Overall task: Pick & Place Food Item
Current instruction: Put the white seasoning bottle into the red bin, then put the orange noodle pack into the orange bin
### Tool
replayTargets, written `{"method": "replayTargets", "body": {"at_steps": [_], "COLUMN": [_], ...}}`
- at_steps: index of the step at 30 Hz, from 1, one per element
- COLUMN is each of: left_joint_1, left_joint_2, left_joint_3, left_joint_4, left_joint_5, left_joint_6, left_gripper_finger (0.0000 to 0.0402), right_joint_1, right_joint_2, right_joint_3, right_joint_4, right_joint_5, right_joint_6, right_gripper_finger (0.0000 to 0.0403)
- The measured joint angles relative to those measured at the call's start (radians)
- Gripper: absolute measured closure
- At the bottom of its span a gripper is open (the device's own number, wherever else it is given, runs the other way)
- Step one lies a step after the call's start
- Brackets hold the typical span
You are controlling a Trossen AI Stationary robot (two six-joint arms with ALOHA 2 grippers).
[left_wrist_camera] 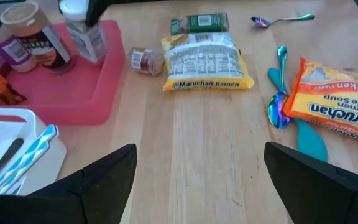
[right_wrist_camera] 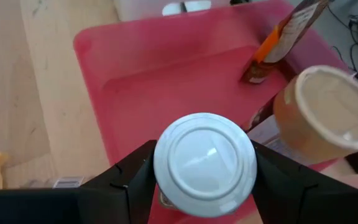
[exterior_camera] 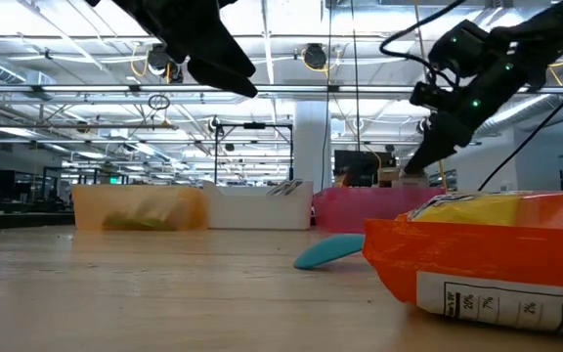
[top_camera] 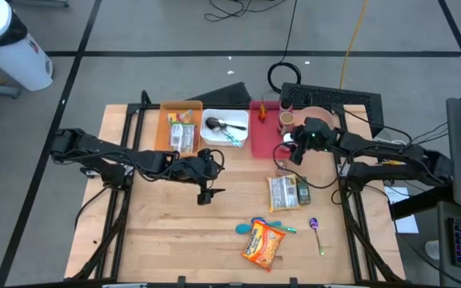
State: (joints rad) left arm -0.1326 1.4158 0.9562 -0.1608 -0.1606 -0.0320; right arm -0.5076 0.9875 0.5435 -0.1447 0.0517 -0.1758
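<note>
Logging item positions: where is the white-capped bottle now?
The white-capped bottle is gripped in the right claw over the pink tray, beside the tan-lidded cup.

Open-plan lab: ceiling trusses [exterior_camera: 291,93], taped floor [top_camera: 174,53].

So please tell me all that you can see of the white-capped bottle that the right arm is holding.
The bottle has a round, flat white cap, plastic by its look, seen from straight above in the right wrist view. The right gripper has its jaws closed against its two sides. It hangs upright over the red tray, near a tan-lidded jar. The left wrist view shows a clear body with a printed label. Whether its base touches the tray cannot be told.
</note>
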Motion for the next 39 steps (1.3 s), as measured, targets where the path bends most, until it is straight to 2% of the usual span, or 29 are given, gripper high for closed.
{"method": "replayTargets", "body": {"at_steps": [4, 13, 20, 25, 31, 39], "left_joint_1": [0.000, 0.016, 0.015, 0.015, 0.015, 0.012], "left_joint_2": [0.000, 0.000, 0.000, 0.000, 0.000, 0.000], "left_joint_3": [0.000, 0.000, 0.000, 0.000, 0.000, 0.000], "left_joint_4": [0.009, 0.023, 0.023, 0.023, 0.023, 0.030], "left_joint_5": [0.000, 0.001, 0.003, 0.006, 0.006, 0.006], "left_joint_6": [0.013, 0.028, 0.028, 0.028, 0.028, 0.004], "left_gripper_finger": [0.0041, 0.0041, 0.0041, 0.0041, 0.0041, 0.0041], "right_joint_1": [0.000, 0.000, 0.000, 0.001, 0.001, 0.025], "right_joint_2": [0.009, 0.013, 0.014, 0.003, -0.069, -0.229], "right_joint_3": [-0.045, -0.050, -0.051, -0.052, -0.051, -0.049], "right_joint_4": [0.063, 0.069, 0.055, 0.059, 0.062, 0.013], "right_joint_5": [-0.003, -0.003, -0.004, -0.004, -0.004, -0.004], "right_joint_6": [0.005, 0.022, 0.037, 0.033, 0.013, 0.052], "right_gripper_finger": [0.0201, 0.0199, 0.0144, 0.0125, 0.0122, 0.0120]}}
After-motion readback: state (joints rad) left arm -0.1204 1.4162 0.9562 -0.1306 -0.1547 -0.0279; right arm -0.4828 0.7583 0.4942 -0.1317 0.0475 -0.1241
